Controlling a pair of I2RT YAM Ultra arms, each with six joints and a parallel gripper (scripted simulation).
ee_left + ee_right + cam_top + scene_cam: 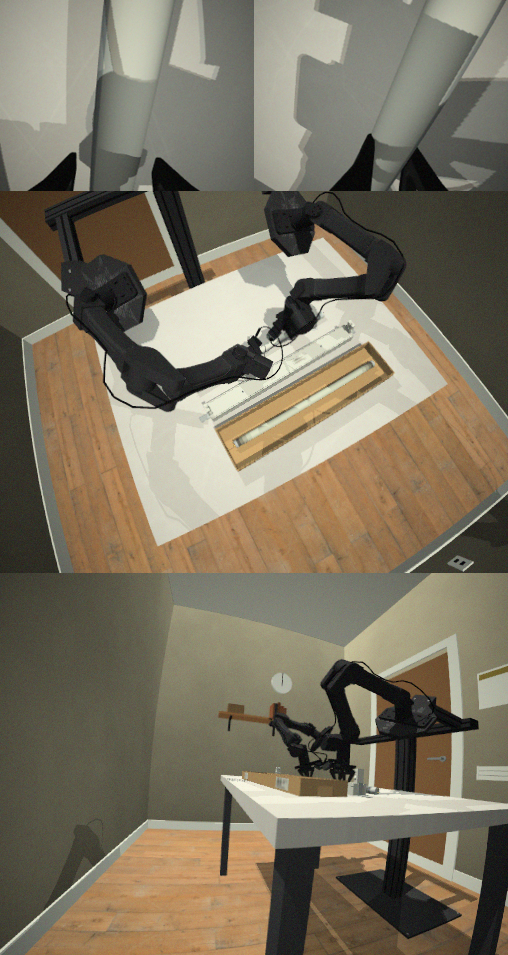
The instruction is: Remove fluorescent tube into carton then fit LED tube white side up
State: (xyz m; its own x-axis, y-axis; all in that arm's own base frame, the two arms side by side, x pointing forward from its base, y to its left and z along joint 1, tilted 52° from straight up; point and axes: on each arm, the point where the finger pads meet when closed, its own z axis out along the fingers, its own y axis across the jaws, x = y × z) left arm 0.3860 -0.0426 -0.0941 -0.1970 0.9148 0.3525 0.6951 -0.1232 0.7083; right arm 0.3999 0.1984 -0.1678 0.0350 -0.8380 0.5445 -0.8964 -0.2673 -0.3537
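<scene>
I have the right tool (256, 342) (306, 774) (389, 146) gripping the LED tube (284, 339) (125, 107) (424, 72). My left tool (274, 336) (342, 777) (115, 163) is partly open, gripping nothing, with the same tube running between its fingers. Beside both tools I see the light fixture (235, 391); beyond it, the old tube (305, 403) lies in the carton (314, 424) (320, 787) on the worktop (200, 496) (400, 807).

Beyond my work, a white clock (281, 683) is hanging above a wooden shelf (245, 717) on beige walls, while a brown door (435, 798) is standing over plank flooring (320, 491) (165, 883) and dim light is casting shadows.
</scene>
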